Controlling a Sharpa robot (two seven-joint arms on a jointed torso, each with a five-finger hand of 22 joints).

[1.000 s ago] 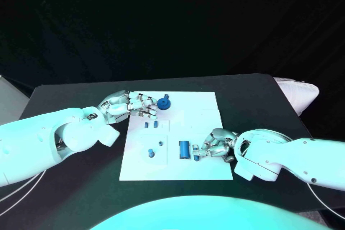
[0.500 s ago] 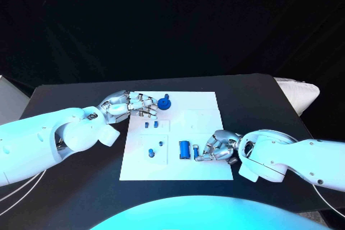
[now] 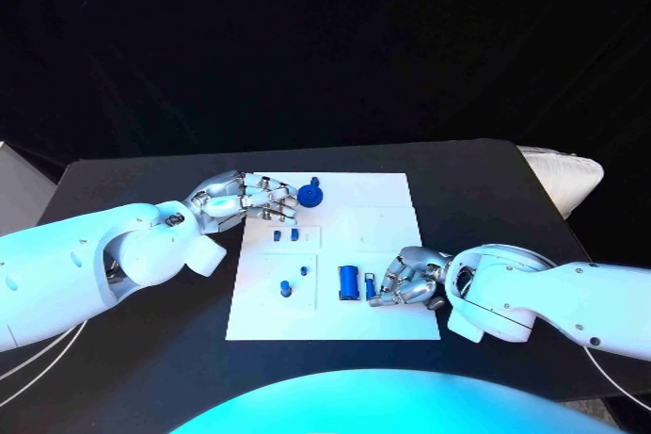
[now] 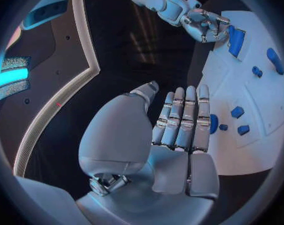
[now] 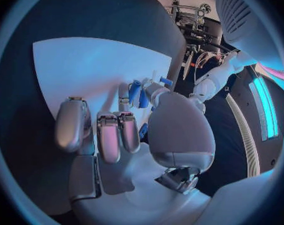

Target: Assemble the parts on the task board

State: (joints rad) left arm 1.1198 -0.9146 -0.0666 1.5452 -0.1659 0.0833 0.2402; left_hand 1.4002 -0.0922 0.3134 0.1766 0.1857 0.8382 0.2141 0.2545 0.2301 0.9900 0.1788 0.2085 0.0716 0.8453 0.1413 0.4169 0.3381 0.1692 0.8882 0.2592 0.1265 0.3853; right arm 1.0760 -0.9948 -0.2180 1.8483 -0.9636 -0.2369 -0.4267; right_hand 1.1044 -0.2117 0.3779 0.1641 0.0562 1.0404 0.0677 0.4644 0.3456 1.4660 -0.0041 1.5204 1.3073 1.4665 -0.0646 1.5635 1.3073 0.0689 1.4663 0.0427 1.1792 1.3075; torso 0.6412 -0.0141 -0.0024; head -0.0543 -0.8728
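Task board (image 3: 380, 217) centred on table. Right hand (image 3: 407, 279) curled beside blue cylinder (image 3: 349, 281), small blue part (image 3: 369, 289) at fingertips; grasp uncertain, probably readying insertion. Left hand (image 3: 251, 199) flat, empty, fingers extended, at board's far edge, near round part (image 3: 310, 196).

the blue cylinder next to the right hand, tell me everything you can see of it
The blue cylinder is a short, smooth, plastic-looking bar lying flat on the white task board, its long axis running toward and away from the robot. It is plain blue. It sits in the board's near half, right of a small blue peg. The right hand is curled beside it, fingertips at a thinner blue piece; contact with the cylinder is unclear.
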